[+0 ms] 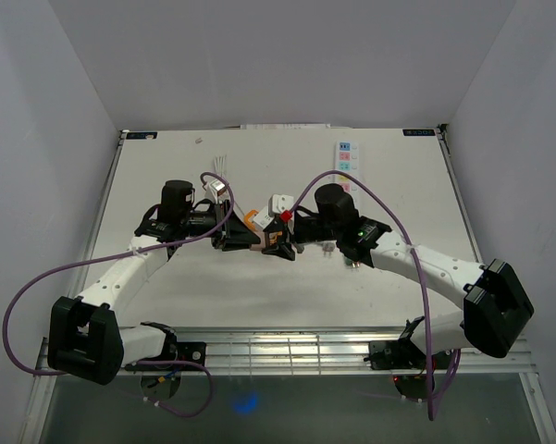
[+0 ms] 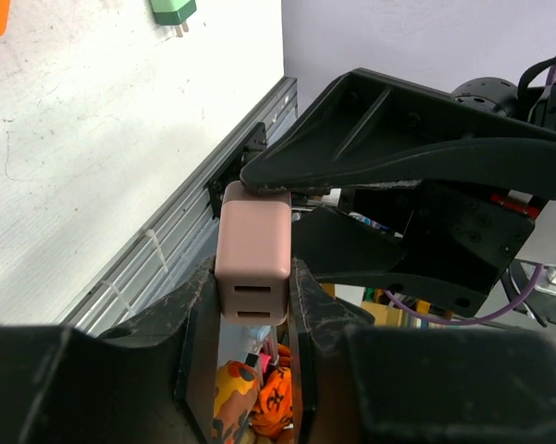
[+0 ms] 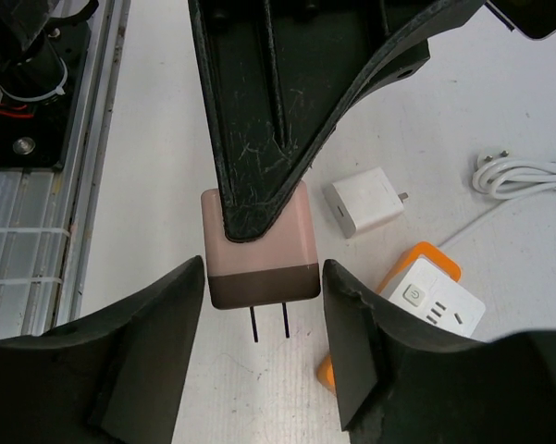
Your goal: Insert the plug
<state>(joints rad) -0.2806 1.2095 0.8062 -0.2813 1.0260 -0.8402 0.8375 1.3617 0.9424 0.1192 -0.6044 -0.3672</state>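
Observation:
A pink plug [image 2: 252, 242] with a brown face and two black prongs [image 3: 270, 322] is held in the air above the table. My left gripper [image 2: 250, 289] is shut on the pink plug, with its fingers [image 3: 259, 111] clamping the body from above in the right wrist view. My right gripper [image 3: 264, 277] is open, one finger on each side of the plug [image 3: 259, 268], not touching it. A white socket block with an orange rim [image 3: 430, 301] lies on the table just right of the prongs. In the top view the grippers meet near the table's middle [image 1: 259, 237], and the plug is partly hidden there.
A white charger cube [image 3: 365, 202] and a coiled white cable [image 3: 527, 174] lie beyond the socket. A strip of coloured cards [image 1: 344, 165] is at the back right. A green plug [image 2: 174, 11] lies on the table. The metal rail [image 1: 287, 347] runs along the near edge.

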